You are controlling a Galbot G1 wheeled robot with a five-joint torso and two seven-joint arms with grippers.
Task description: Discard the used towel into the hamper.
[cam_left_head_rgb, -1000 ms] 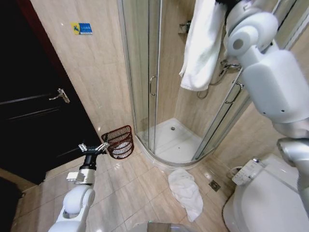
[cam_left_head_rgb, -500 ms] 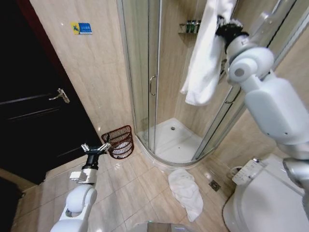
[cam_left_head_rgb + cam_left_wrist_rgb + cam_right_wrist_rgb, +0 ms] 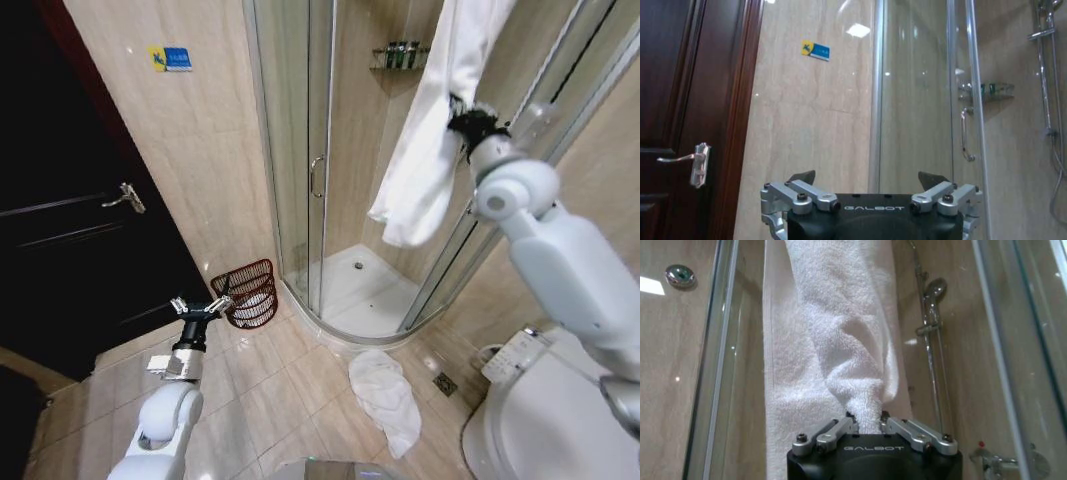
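A long white towel point(image 3: 425, 150) hangs in front of the glass shower cabin, its upper end running out of the head view. My right gripper point(image 3: 462, 112) is raised high and shut on a fold of it. The right wrist view shows the towel point(image 3: 830, 330) bunched and pinched in the gripper point(image 3: 865, 424). The hamper point(image 3: 248, 293), a dark reddish-brown wire basket, stands on the floor against the wall left of the shower. Just left of its rim, my left gripper point(image 3: 200, 306) is held low and open; in the left wrist view this gripper point(image 3: 867, 178) holds nothing.
A second white towel point(image 3: 386, 397) lies crumpled on the tiled floor before the shower tray point(image 3: 360, 290). A toilet point(image 3: 545, 400) stands at the lower right and a dark door point(image 3: 70, 220) on the left. The crumpled towel lies between hamper and toilet.
My right arm has come down and the towel's lower edge has dropped with it. The left arm has stayed almost where it was.
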